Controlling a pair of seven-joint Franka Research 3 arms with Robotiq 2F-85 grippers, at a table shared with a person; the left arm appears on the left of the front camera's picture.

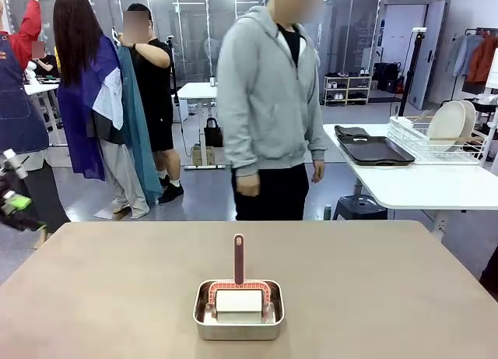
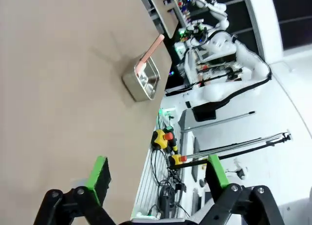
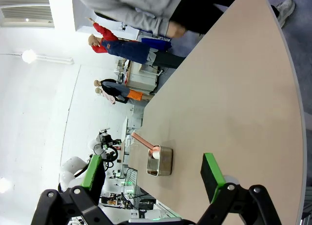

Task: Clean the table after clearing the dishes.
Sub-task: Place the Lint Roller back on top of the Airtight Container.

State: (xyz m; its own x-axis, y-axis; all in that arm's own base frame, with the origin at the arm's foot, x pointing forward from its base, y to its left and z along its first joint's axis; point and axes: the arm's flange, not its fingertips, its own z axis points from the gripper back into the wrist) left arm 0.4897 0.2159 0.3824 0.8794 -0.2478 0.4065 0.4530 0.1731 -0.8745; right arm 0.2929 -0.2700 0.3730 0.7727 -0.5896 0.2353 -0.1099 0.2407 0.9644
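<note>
Brown and wide, the counter (image 1: 117,281) took up the near part of the room, and its top was bare but for one thing. At the far left edge of the front view a bit of the left claw (image 1: 14,197) showed, black with a green pad, off past the counter's side. In its own wrist view the left claw (image 2: 156,178) was wide open with nothing between its green pads; one pad hung over the counter (image 2: 58,88) and the other past the edge.

Near the middle of the counter, close to the robot's side, sat a small steel pan (image 1: 238,311). A roller (image 1: 238,297) with a white drum and a pink frame lay in the pan, its handle sticking straight up.

Past the far edge a person (image 1: 268,102) in a grey hoodie stood with both arms down.

On the right, a white side table (image 1: 424,184) held a dark tray (image 1: 372,149) and a wire rack (image 1: 436,145) with white plates (image 1: 447,124) standing in it.

From the right wrist view, the right claw (image 3: 153,173) was wide open too and held nothing. It hung above the counter (image 3: 234,88), with the pan (image 3: 160,160) well apart from it.
</note>
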